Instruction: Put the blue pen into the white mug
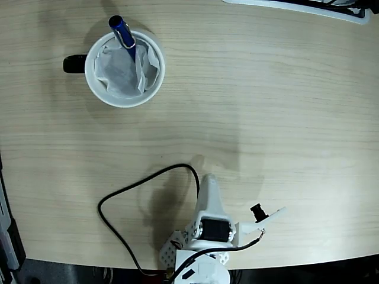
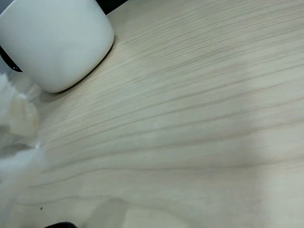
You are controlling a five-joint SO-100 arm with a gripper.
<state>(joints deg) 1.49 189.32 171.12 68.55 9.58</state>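
The white mug stands at the upper left of the table in the fixed view, its black handle pointing left and crumpled white paper lining it. The blue pen stands tilted inside the mug, its silver clip end sticking out over the far rim. My gripper is folded back near the table's front edge, far from the mug and holding nothing. In the wrist view the mug fills the top left. The blurred white fingers at the left edge lie close together.
A black cable loops over the table to the left of the arm's base. A white object's edge runs along the top right. The table's front edge is at the bottom of the fixed view.
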